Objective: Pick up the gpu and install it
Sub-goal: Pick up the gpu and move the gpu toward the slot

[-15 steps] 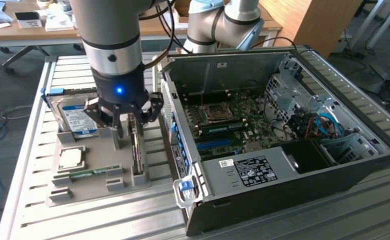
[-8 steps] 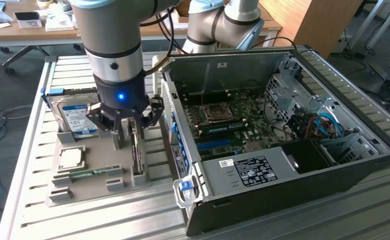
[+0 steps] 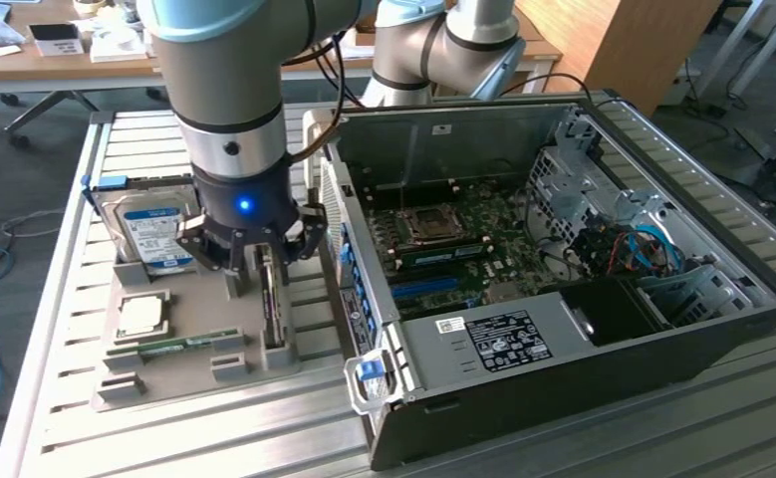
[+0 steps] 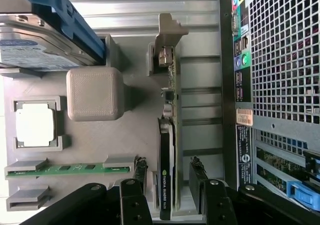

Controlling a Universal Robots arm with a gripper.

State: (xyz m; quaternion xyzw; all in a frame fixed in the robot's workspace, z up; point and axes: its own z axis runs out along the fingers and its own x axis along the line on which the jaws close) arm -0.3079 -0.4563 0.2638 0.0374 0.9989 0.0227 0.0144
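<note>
Exterior view first: the arm [image 3: 235, 119] is seen lowered over the grey holder tray [image 3: 201, 299] on the slatted worktop [image 3: 161, 438], and the jaws are held apart, one on each side of the gpu [image 3: 272, 309]. The gpu is stood on its long edge in a slot of the tray, on the side nearest the open computer case [image 3: 706, 329], and it is not yet lifted. On the wrist view the card's black face and green board are framed by the two fingers [image 4: 141, 172], with a gap left on either side, so nothing is clamped. Its silver end bracket [image 4: 167, 32] is seen at the end away from the jaws. Also carried by the tray are a blue-labelled hard drive [image 3: 152, 234], propped up on the exterior view's left of the arm, a square processor chip [image 3: 141, 316] laid flat, and a narrow green memory stick [image 3: 175, 346] held in its own slot. Inside the case the motherboard [image 3: 481, 239] is exposed, the side panel being off.
</note>
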